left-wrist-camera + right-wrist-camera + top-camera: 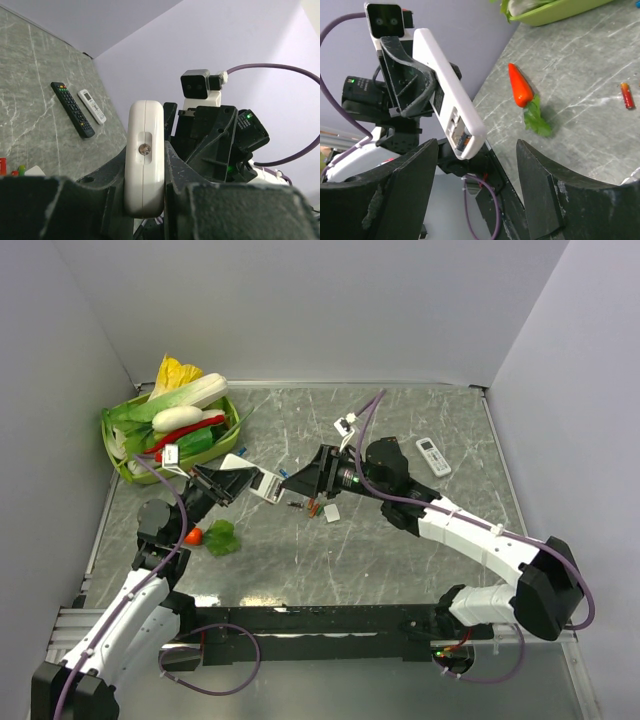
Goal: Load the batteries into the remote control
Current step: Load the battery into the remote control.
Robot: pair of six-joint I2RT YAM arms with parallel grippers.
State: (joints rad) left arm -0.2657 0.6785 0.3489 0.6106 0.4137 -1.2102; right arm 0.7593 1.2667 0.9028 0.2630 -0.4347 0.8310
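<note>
Left gripper [145, 192] is shut hard on the remote control [145, 150], pinching its white body across the thin sides and holding it up off the table [400, 560], out over the middle. I read that hold as deliberate: it turns the back of the remote toward my other arm, so the battery bay faces the incoming tool instead of the tabletop.

From the right wrist view the remote is a slim white slab, tilted, with the bay open near its lower end. Something orange-brown sits in the bay. It looks like a cell already put in. No cover is on the bay.

Right gripper [476, 167] sits just short of that end with its fingers spread wide and nothing between them, lined up with the bay. By my judgement it will stay up at the remote to press in the cell already in the bay.

One of the batteries [626, 95], red and orange, lies flat on the table, with others loose below the two grippers. A small white piece [331, 512] lies beside them, probably the bay cover. Further out are a carrot [520, 86] and the green basket [120, 465] of vegetables.
</note>
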